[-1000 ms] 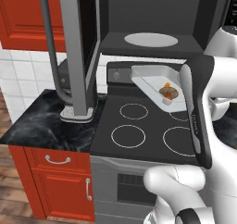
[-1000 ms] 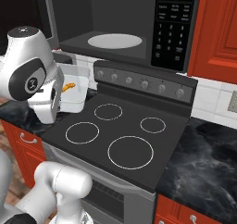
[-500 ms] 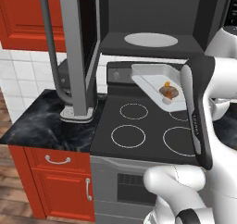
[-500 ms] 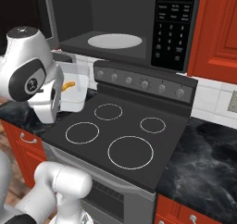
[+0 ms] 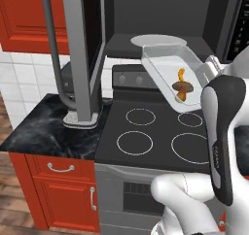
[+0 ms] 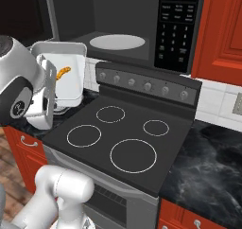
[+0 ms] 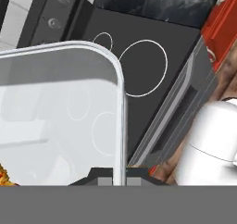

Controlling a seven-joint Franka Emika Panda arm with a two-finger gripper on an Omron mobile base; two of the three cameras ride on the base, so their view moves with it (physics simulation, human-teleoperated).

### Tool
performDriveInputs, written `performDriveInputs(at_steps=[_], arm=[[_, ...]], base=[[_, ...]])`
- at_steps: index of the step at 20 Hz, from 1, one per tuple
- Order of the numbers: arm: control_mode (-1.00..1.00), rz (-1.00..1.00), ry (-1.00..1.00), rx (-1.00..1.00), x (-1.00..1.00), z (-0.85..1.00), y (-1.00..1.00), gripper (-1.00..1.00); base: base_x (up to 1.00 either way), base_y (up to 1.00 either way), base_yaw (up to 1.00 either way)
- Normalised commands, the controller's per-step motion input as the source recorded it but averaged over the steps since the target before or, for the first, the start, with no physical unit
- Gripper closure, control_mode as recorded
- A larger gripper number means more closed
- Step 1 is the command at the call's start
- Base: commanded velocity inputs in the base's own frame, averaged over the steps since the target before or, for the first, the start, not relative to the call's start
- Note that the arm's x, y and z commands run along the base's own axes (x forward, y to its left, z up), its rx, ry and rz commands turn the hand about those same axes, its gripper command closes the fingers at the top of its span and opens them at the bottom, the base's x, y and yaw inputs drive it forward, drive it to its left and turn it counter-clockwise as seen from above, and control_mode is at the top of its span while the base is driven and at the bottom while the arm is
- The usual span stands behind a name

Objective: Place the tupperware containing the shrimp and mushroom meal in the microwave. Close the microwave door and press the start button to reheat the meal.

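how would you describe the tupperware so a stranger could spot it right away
Start at the open microwave above the black stove. Just below and in front of its cavity, a shallow, pale, see-through rectangular tupperware hangs in the air over the stove's back edge, clamped at its rim by the gripper. Orange and brown food pieces lie inside it.

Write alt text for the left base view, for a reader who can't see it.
The robot's arm holds the tupperware, with the shrimp and mushroom meal in it, tilted above the black stove just in front of the open microwave. The microwave door is swung wide open to the left, its long bar handle toward the camera. Red cabinets stand below a dark marble counter.
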Motion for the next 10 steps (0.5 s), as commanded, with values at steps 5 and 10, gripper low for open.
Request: performDriveInputs(at_steps=[5, 10], arm=[[-1.00, 0.00, -0.18, 0.00, -0.12, 0.28, 0.00, 1.00], [-1.00, 0.00, -0.09, 0.00, -0.01, 0.20, 0.00, 1.00]], base=[[0.00, 0.00, 0.00], [0.00, 0.00, 0.00]])
